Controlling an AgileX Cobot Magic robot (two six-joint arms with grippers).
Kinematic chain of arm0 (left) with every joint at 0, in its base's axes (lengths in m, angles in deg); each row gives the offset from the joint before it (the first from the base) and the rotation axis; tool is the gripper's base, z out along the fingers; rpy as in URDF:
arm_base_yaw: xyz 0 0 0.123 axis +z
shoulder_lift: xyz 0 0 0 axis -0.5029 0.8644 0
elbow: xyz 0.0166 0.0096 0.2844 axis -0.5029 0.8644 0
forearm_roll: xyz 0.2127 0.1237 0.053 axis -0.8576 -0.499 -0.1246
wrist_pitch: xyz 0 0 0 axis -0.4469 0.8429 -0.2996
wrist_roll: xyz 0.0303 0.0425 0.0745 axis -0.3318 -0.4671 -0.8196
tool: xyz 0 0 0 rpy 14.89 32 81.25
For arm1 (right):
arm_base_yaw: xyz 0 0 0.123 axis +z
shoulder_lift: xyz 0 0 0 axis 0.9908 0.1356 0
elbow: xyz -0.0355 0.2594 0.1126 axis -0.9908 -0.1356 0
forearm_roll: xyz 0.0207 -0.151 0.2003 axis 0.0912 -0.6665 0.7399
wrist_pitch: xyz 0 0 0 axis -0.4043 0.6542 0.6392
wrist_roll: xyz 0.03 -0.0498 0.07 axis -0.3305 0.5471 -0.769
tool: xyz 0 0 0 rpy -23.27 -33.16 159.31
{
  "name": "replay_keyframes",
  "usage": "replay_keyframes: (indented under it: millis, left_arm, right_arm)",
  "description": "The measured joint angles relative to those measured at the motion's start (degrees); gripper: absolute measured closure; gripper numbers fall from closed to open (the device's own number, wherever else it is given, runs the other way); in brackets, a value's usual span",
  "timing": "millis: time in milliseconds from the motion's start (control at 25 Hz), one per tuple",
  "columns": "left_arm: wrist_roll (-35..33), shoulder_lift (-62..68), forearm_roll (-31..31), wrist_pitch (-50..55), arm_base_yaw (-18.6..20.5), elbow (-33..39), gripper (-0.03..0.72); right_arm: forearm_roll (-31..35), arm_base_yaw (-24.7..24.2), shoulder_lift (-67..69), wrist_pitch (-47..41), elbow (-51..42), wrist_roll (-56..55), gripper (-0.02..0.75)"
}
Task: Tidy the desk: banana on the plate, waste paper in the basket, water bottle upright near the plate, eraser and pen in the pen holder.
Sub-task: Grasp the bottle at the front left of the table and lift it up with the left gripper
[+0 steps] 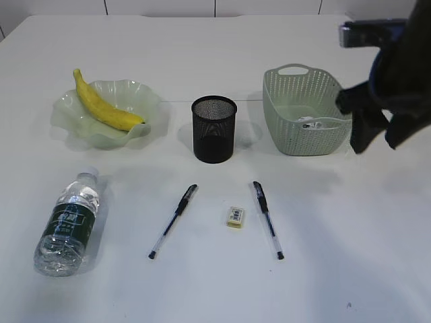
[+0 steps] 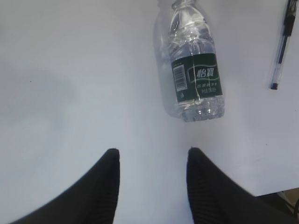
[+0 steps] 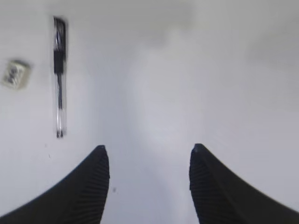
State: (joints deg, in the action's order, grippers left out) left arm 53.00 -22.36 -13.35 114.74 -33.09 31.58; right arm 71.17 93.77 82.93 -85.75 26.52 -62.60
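Nearest, the bottle [image 1: 68,225] lies flat on the surface [image 1: 350,256], left of the holder [image 1: 214,128]; two pens [image 1: 173,221] and the eraser [image 1: 234,217] lie before it. Banana [image 1: 106,105] on plate [image 1: 135,94] left, paper [image 1: 313,124] in basket [image 1: 283,101] right. Both grippers' fingers [image 2: 105,186] [image 3: 93,186] are spread, empty.

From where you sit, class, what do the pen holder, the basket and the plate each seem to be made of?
Pen holder: likely black metal mesh; a fine see-through grid under a solid rim. Basket: probably pale green moulded plastic, matt; regular perforated walls and cut-out handle. Plate: translucent pale green, glossy, wavy-edged; glass or plastic, the look leaves it open.
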Motion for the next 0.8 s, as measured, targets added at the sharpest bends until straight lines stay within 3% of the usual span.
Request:
replay_keyframes:
  millis: [280,440,520,800]
  left_arm:
    - [0.0,0.6,3.9,-3.3,0.0,0.0,0.341]
    - [0.0,5.1,10.0,-8.4,0.0,0.0,0.155]
    - [0.0,7.5,10.8,-11.2,-0.6,0.0,0.108]
    - [0.9,16.6,7.6,-17.3,-7.1,0.0,0.124]
  right_arm:
    - [0.0,0.0,-12.5,0.0,-16.9,0.7,0.328]
    - [0.0,0.0,-16.8,0.0,-20.0,0.7,0.328]
    - [0.0,0.0,-17.9,0.0,-20.2,0.7,0.328]
    - [0.0,0.0,-18.8,0.0,-20.2,0.6,0.328]
